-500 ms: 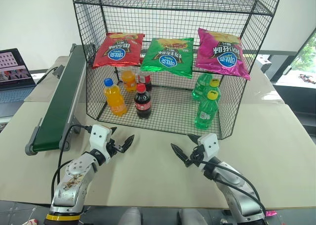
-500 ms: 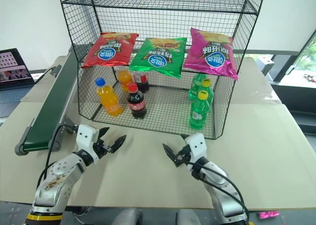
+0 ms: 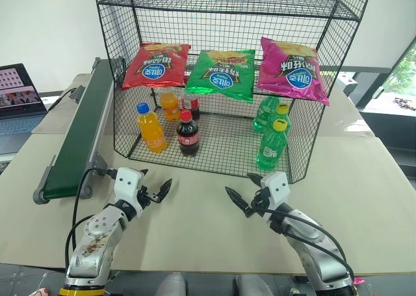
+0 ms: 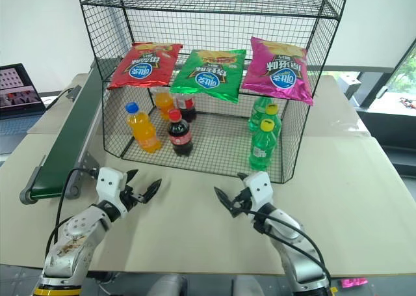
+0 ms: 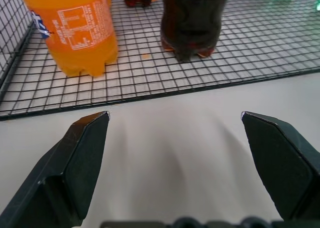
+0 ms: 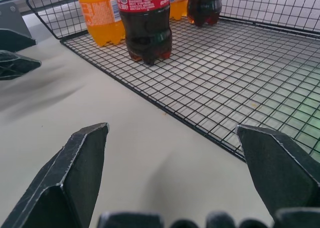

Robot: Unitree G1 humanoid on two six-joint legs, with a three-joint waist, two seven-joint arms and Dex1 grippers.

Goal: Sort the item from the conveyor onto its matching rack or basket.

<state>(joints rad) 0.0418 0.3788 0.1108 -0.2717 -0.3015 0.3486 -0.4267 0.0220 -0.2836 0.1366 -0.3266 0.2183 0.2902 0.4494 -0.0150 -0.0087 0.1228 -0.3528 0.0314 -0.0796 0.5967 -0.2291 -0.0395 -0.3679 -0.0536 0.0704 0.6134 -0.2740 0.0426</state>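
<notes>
The small plastic cola bottle with red cap (image 3: 188, 134) stands upright on the bottom tier of the tall black wire-grid rack (image 3: 221, 149), so placement appears complete; the left gripper (image 3: 158, 191) and right gripper (image 3: 242, 197), both spread and empty, hover before the rack front, and the next move calls for awaiting a further item.

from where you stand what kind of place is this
Probably a robot test bench staged as a shop shelf: a tall black wire-grid rack holding soda bottles and crisp bags, a narrow green-belt conveyor, and an open laptop alongside.
</notes>
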